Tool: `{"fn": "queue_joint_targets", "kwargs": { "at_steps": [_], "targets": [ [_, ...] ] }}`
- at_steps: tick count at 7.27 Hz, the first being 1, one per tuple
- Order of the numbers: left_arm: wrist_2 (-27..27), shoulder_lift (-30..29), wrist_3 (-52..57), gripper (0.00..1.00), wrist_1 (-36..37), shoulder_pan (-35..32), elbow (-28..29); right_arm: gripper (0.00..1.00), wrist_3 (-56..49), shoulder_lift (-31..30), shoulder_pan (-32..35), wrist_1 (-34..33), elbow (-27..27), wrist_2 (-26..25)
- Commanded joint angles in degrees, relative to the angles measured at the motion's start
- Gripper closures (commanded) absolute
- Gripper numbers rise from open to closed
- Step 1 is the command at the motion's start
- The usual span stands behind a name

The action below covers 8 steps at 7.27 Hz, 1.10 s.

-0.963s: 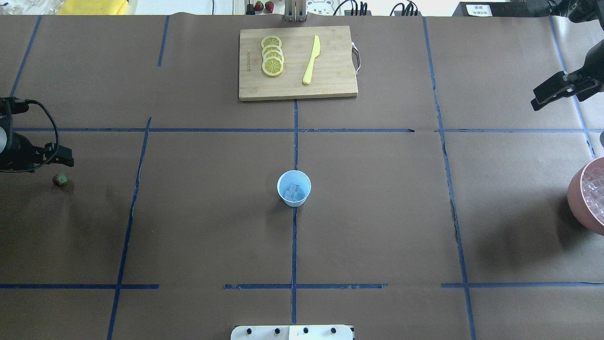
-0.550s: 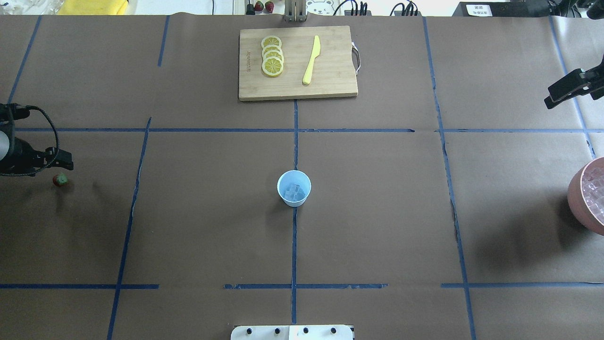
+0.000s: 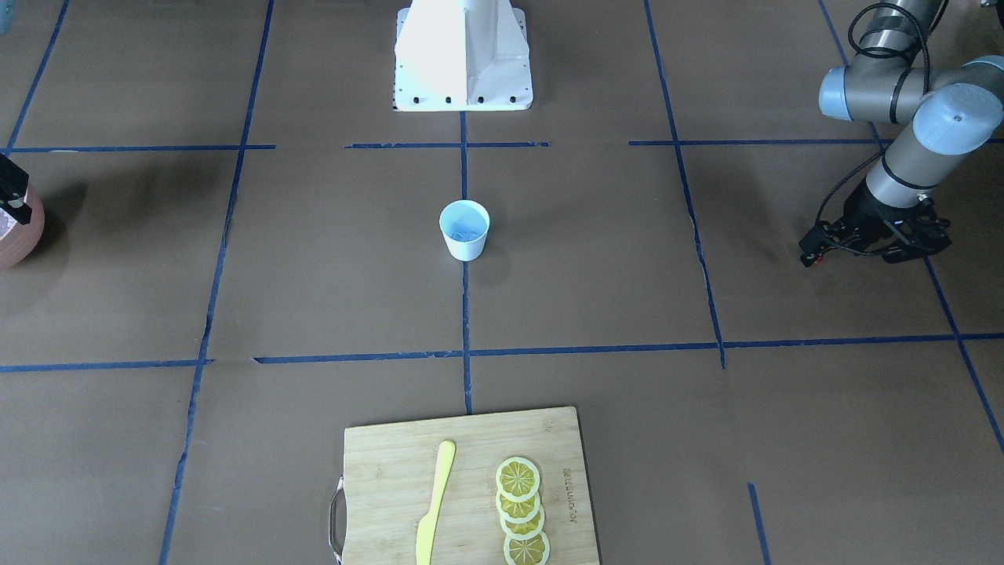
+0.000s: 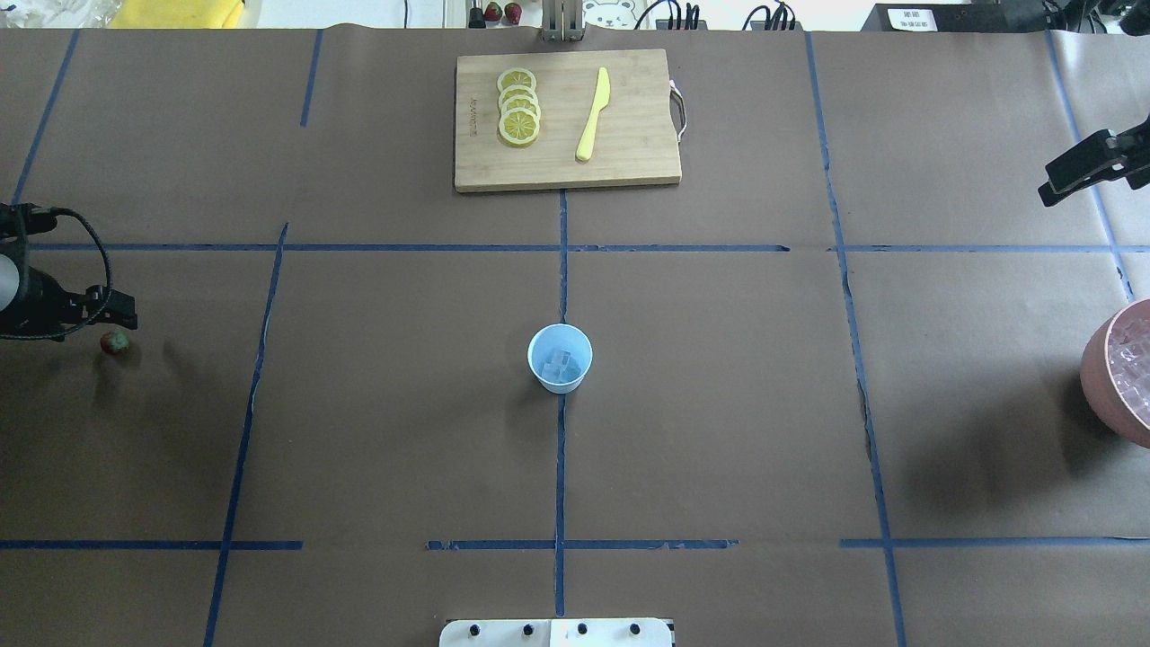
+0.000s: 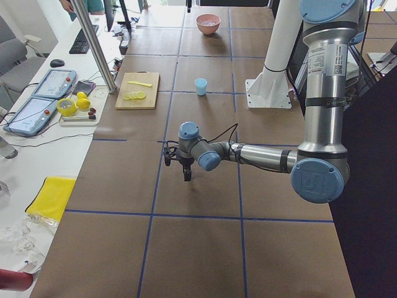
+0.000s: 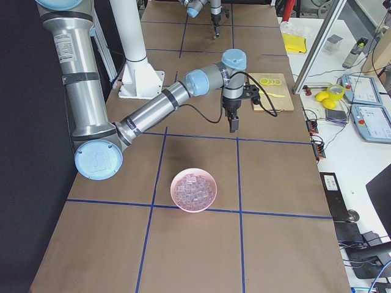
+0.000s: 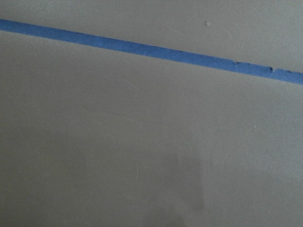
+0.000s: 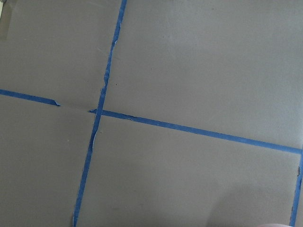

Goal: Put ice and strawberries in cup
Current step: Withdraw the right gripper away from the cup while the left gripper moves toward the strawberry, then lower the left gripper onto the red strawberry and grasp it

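The pale blue cup (image 4: 560, 358) stands upright at the table's middle, with several ice cubes (image 4: 559, 363) inside. It also shows in the front view (image 3: 464, 229). The strawberry (image 4: 114, 342) lies on the paper at the far left. My left gripper (image 4: 126, 316) points down just beside and above it (image 5: 187, 177); I cannot tell whether its fingers are open or shut. My right gripper (image 4: 1047, 190) hangs over the far right side (image 6: 233, 127), away from the cup, its state unclear. Both wrist views show mostly paper and tape.
A pink bowl (image 4: 1098, 377) full of ice sits at the right edge. At the back centre, a wooden cutting board (image 4: 629, 162) carries lemon slices (image 4: 519, 108) and a yellow knife (image 4: 594, 112). Blue tape lines cross the brown paper.
The right gripper has drawn back toward the right edge, then held still. The left gripper has crept slightly left and down toward the strawberry. Cup and strawberry have not moved.
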Motion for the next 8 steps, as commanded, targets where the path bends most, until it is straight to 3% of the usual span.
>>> {"fn": "queue_joint_targets", "kwargs": {
  "at_steps": [1,6,7,8],
  "targets": [
    [-0.1,0.0,-0.1,0.0,0.0,0.4,0.1,0.0,0.0,-0.1,0.0,0.0,0.0,0.0],
    [0.0,0.0,-0.8,0.0,0.1,2.1,0.2,0.0,0.0,-0.2,0.1,0.0,0.0,-0.1],
    [0.0,0.1,-1.1,0.07,0.0,2.3,0.2,0.0,0.0,-0.2,0.1,0.0,0.0,-0.1],
    [-0.1,0.1,-2.8,0.23,0.0,2.3,0.2,0.01,0.0,-0.2,0.1,0.1,0.0,-0.1]
  ]
}}
